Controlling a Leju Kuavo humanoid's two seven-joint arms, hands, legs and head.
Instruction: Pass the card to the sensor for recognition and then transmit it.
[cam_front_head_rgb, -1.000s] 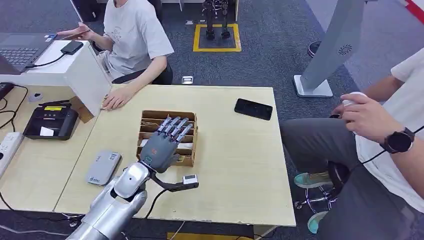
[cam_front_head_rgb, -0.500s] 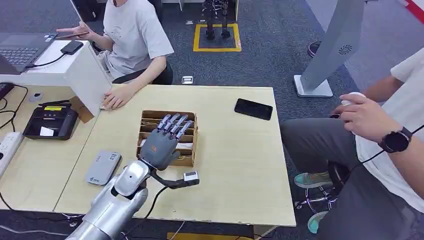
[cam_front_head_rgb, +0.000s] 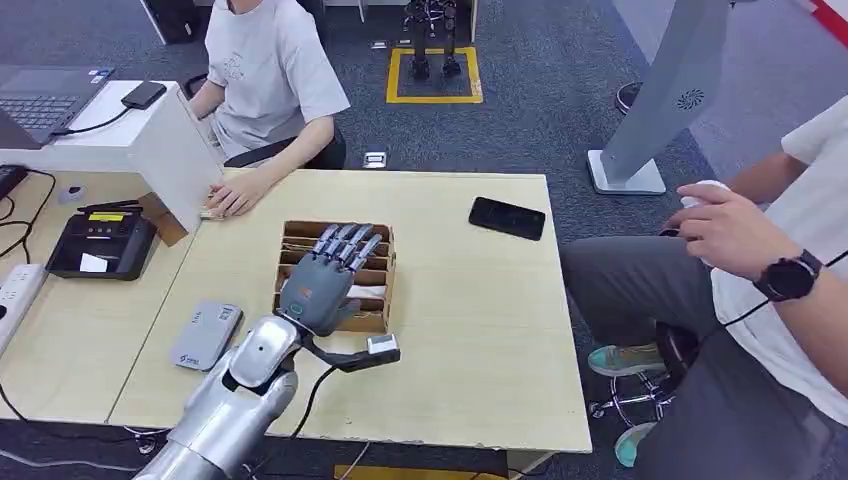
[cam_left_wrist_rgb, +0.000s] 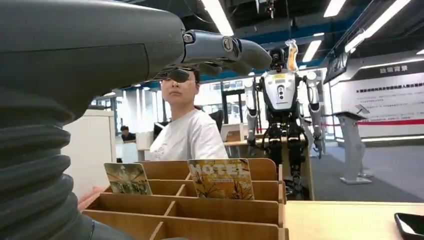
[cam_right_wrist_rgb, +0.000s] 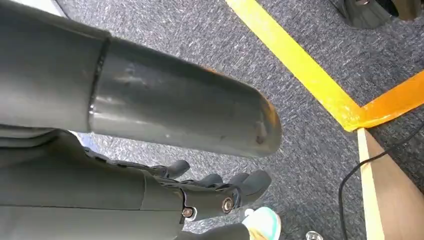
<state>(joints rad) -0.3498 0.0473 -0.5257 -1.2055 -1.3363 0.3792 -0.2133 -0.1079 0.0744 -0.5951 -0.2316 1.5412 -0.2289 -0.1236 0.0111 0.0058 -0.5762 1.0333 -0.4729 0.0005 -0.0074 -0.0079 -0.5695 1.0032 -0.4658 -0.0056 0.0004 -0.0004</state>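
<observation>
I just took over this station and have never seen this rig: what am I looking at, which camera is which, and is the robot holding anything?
This is a humanoid robot with two silver arms. The head view looks down on a wooden table. The left hand hovers with fingers spread over a wooden card box, holding nothing. A grey card reader lies to the left of the box, and a black phone lies at the far right. The left wrist view looks past that hand at the box, where two cards stand upright. The right wrist view shows the right hand above grey carpet, fingers loosely apart and holding nothing. People sit nearby.
</observation>
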